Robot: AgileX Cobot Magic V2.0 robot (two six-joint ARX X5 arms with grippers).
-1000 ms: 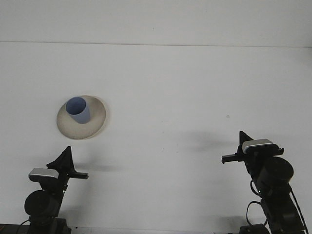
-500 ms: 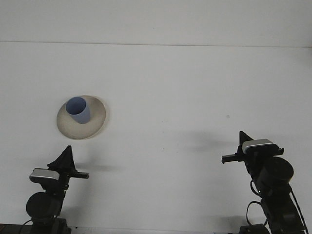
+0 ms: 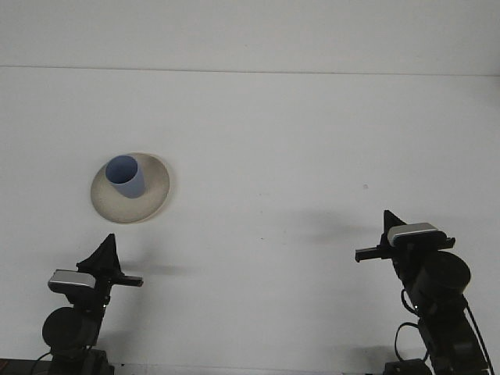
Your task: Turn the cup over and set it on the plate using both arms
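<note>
A: From the front view, where is the cup point(image 3: 125, 176)?
B: Upright, mouth up, on the plate point(image 3: 155, 187), left side of the tabletop point(image 3: 312, 141).
A: So it looks done?
B: I judge so. The left tool point(image 3: 104, 258) and right tool point(image 3: 388, 234) sit near, well apart from it, carrying nothing; their grip I cannot tell.

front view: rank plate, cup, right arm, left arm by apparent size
1. Right arm: largest, though it sits nearest the camera.
2. Left arm: somewhat smaller in frame, also near.
3. Plate: close to the left arm in area, so that order is unsure.
4. Cup: smallest.
</note>
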